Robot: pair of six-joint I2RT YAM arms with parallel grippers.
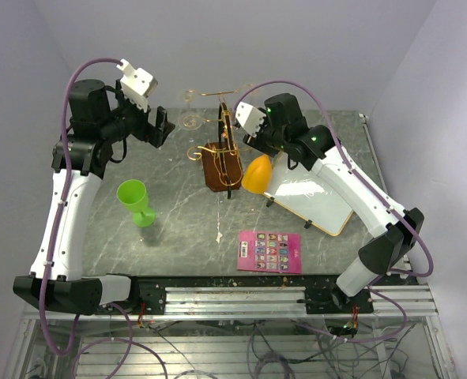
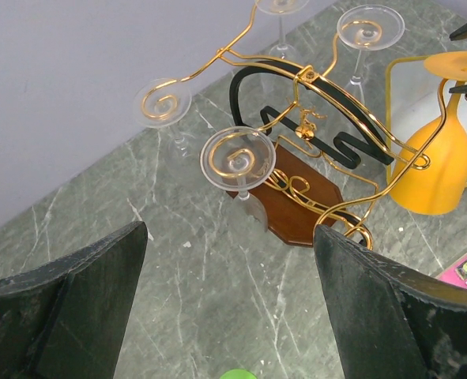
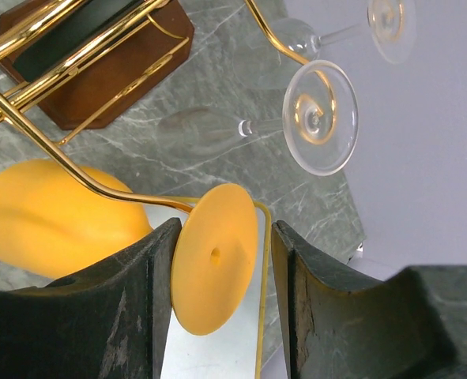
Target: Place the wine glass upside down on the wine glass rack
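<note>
The wine glass rack (image 1: 223, 158), gold wire on a brown wooden base (image 2: 304, 185), stands mid-table. An orange wine glass (image 1: 257, 175) hangs upside down from its right arm, the stem in the wire (image 3: 59, 166), the bowl (image 3: 51, 217) below. My right gripper (image 3: 225, 260) is open around the glass's round foot (image 3: 215, 257). The left finger (image 3: 142, 300) is at the foot's edge and the right finger (image 3: 312, 292) stands apart from it. My left gripper (image 2: 229, 316) is open and empty, high up left of the rack (image 2: 312, 118). A green wine glass (image 1: 135, 201) stands upright below it.
Clear glasses hang upside down on four of the rack's other arms (image 2: 237, 155) (image 2: 163, 103) (image 3: 320, 117). A white board with a yellow frame (image 1: 312, 201) lies right of the rack under the orange glass. A pink card (image 1: 270, 251) lies near the front edge.
</note>
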